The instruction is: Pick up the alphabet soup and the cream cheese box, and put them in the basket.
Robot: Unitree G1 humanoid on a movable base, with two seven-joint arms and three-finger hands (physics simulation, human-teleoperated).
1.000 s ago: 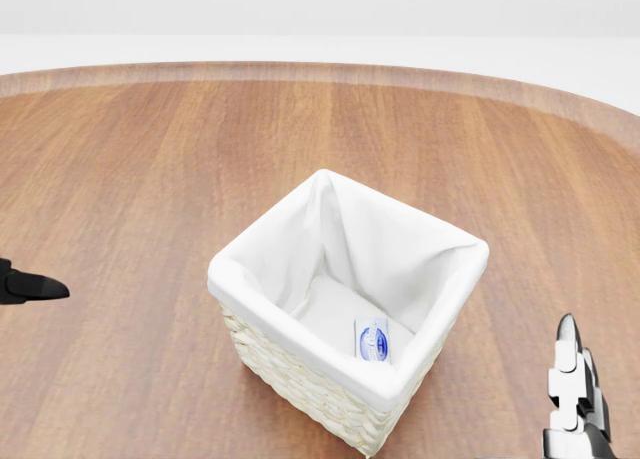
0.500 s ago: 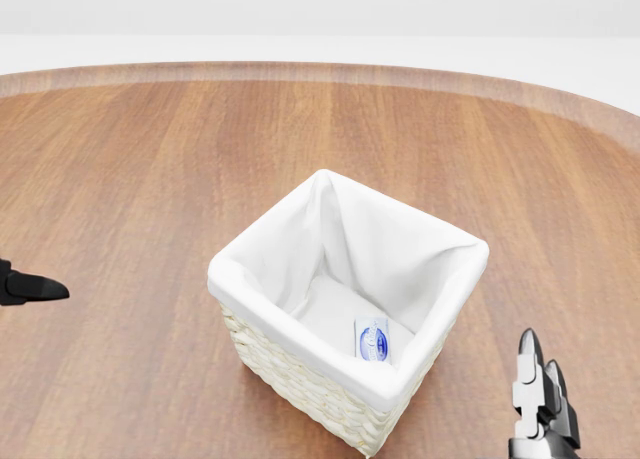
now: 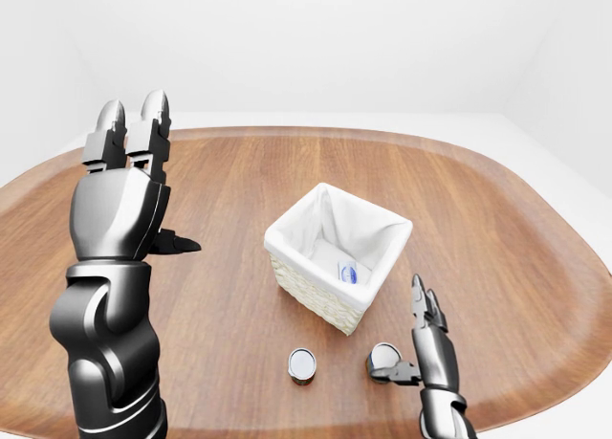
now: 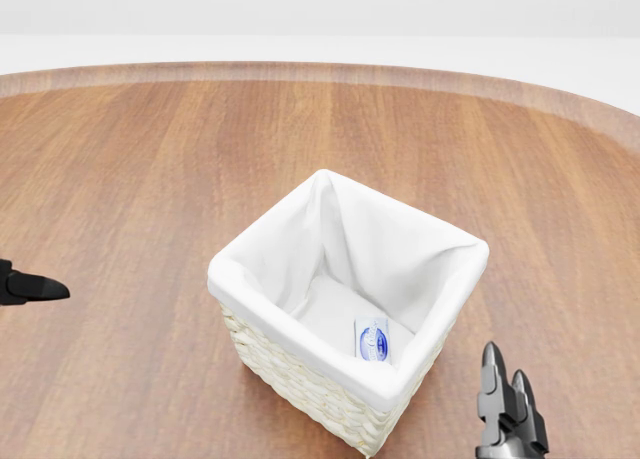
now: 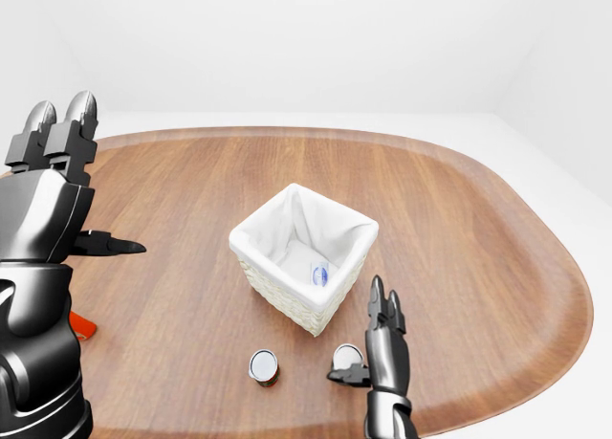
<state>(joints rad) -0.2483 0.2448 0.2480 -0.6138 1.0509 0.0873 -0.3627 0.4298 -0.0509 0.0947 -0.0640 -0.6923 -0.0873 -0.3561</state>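
The cream cheese box [image 4: 372,338] sits half hidden behind the basket [image 4: 300,309] rim.

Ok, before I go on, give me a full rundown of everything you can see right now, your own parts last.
table: one, brown wood, rounded, fills the views.
basket: one, pale wicker with white lining, mid-table.
cream cheese box: one, white with blue label, inside the basket on its bottom.
cans: two, silver tops, on the table below the basket in the left-eye view; one stands free, the other sits by the right hand.
red-orange object: one, partly hidden behind the left arm, unidentifiable.
left hand: raised, fingers open, empty.
right hand: low, open beside the right can.
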